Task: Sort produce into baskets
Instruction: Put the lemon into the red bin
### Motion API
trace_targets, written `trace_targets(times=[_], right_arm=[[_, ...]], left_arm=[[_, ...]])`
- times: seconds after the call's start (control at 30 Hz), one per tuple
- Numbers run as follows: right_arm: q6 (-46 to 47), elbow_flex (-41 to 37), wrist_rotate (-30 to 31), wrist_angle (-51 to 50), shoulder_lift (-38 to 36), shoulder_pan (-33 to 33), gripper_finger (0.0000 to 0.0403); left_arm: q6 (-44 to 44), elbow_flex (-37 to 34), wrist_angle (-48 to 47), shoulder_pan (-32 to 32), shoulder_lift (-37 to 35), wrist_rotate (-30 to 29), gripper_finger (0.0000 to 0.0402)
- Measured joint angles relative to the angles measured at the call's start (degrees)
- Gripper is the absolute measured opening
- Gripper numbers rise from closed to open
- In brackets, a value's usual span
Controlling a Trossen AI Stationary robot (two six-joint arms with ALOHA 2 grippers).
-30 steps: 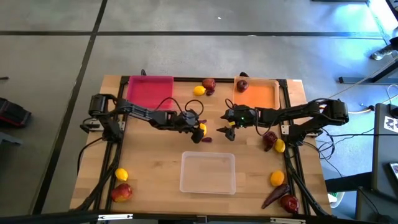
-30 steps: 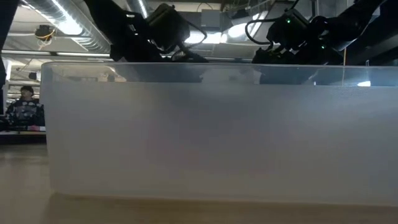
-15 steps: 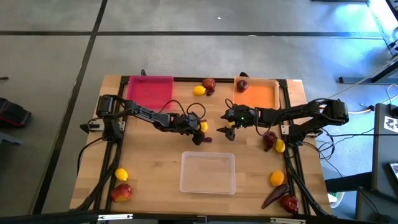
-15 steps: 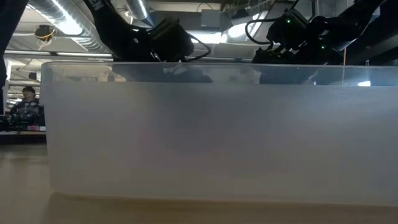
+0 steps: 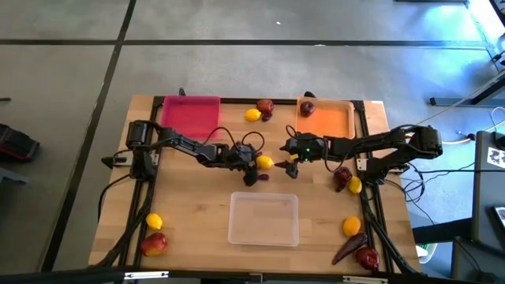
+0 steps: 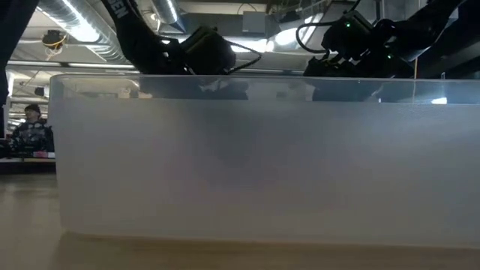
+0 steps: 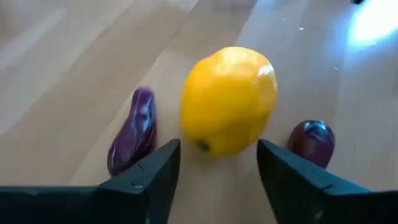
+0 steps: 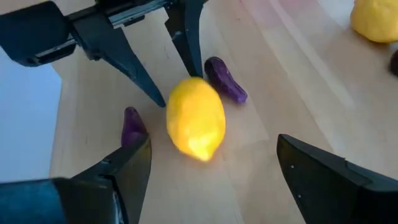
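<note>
**Lemon loose between two open sets of jaws, mid-surface**

Left gripper (image 5: 254, 164) sits at the middle of the wooden surface (image 5: 189, 213), just behind the clear tray (image 5: 263, 218). Jaws about half open and closing. In the left wrist view a yellow lemon (image 7: 229, 101) lies on the wood just past the fingertips (image 7: 163, 163); whether they touch it I cannot tell. It is not clamped.

Same lemon from above (image 5: 265, 162): it lies between the two grippers, nearer the left one. Two small purple pods flank it, one longer (image 7: 134, 130), one rounder (image 7: 312, 142).

Right gripper (image 5: 289, 164) faces the left one across the lemon, low over the surface. Jaws open, nothing between them. Its wrist view shows the lemon (image 8: 195, 118) ahead, with the left arm's two dark fingers just behind it.

Trays: pink tray (image 5: 189, 115) at the back left, nothing visible in it. Orange tray (image 5: 325, 118) at the back right, one dark red fruit (image 5: 307, 107) in its back corner. Clear tray in front, centre; in the low view its wall (image 6: 255, 157) fills nearly everything, with both arms showing above the rim.

Loose produce:
- lemon and red fruit (image 5: 259, 109) between the pink and orange trays
- red fruit and lemon (image 5: 348, 180) by the right edge
- lemon and red-yellow fruit (image 5: 155, 235) at the front left corner
- lemon, long purple pod and red fruit (image 5: 355, 244) at the front right corner
</note>
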Motion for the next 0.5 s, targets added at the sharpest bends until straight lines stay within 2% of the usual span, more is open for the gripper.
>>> trace_targets(times=[0.17,0.27,0.4,0.5], right_arm=[[-0.04,0.00,-0.53,0.42,2.39,0.02,0.0309],[-0.04,0.00,-0.83,1.06,4.69,0.02,0.0309],[-0.06,0.00,-1.41,2.28,6.76,0.02,0.0309],[-0.08,0.00,-1.95,3.40,7.22,0.02,0.0309]], left_arm=[[9.06,0.00,0.70,-0.21,0.02,0.03,0.0136],[10.85,0.00,0.62,-0.20,0.02,0.15,0.0112],[11.08,0.00,0.45,-0.20,0.02,0.32,0.0100],[12.84,0.00,0.43,-0.20,0.02,1.29,0.0113]])
